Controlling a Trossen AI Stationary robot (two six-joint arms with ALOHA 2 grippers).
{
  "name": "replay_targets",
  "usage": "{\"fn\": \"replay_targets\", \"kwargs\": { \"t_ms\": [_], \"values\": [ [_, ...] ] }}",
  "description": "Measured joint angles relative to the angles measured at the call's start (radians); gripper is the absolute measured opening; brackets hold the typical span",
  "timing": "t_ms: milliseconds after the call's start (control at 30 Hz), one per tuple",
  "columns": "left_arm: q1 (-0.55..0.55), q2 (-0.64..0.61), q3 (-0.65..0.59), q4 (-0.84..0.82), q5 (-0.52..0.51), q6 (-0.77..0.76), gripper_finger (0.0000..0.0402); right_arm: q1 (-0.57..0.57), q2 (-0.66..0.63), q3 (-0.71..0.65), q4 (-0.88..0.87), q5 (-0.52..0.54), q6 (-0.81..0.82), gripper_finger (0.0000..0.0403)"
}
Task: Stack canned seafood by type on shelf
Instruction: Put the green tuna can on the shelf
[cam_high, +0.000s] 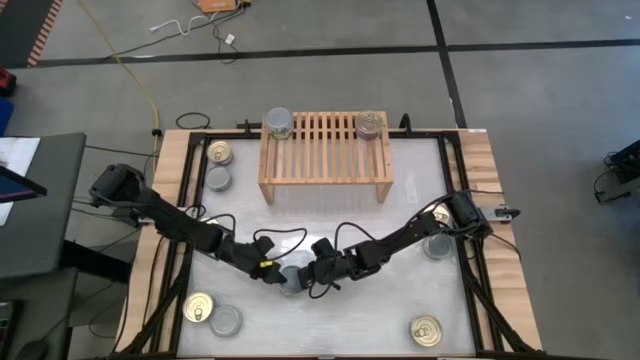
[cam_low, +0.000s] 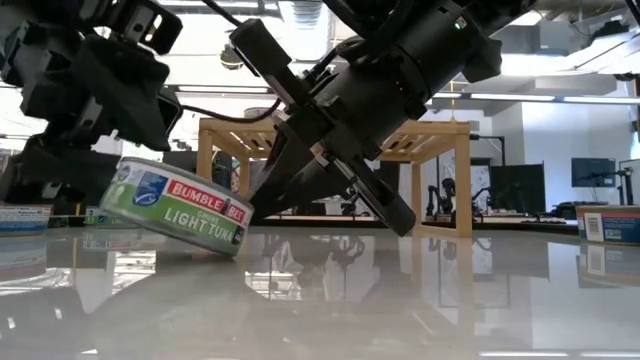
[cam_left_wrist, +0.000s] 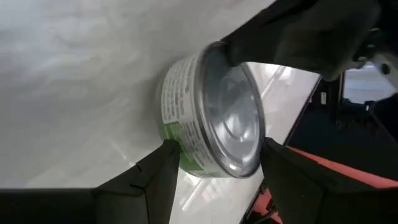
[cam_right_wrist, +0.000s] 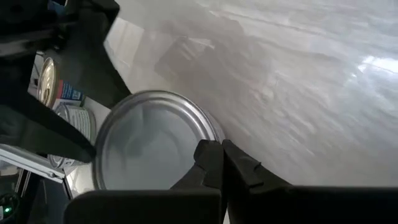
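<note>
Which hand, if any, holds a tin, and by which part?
The shut right hand holds the tilted green-label tuna tin by its rim; the left hand is still part open around its side wall.

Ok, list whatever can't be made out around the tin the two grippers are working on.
- High view: the tilted tin is mostly covered by the left gripper and right gripper.
- Low view: the tin's left end sits in front of the dark left arm; whether the fingers grip it is unclear.
- Right wrist view: labels of the far tins are too small to read.

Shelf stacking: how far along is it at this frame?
Done: the shelf carries two cans, a silver-topped can and a gold-lidded can. In hand: the left gripper straddles a tilted tuna can; the shut right gripper holds its rim. Left: seven cans on the table.
</note>
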Motion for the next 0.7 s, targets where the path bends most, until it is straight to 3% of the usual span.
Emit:
{"fn": "replay_targets", "kwargs": {
  "t_ms": [333,700],
  "values": [
    [0.001,0.043,0.0,0.003,0.065,-0.031,0.0215,0.0,0.0,0.0,0.005,0.0,-0.014,0.0022],
    [0.002,0.044,0.0,0.05,0.063,-0.038,0.0215,0.002,0.0,0.0,-0.001,0.001,-0.014,0.0022]
  ]
}}
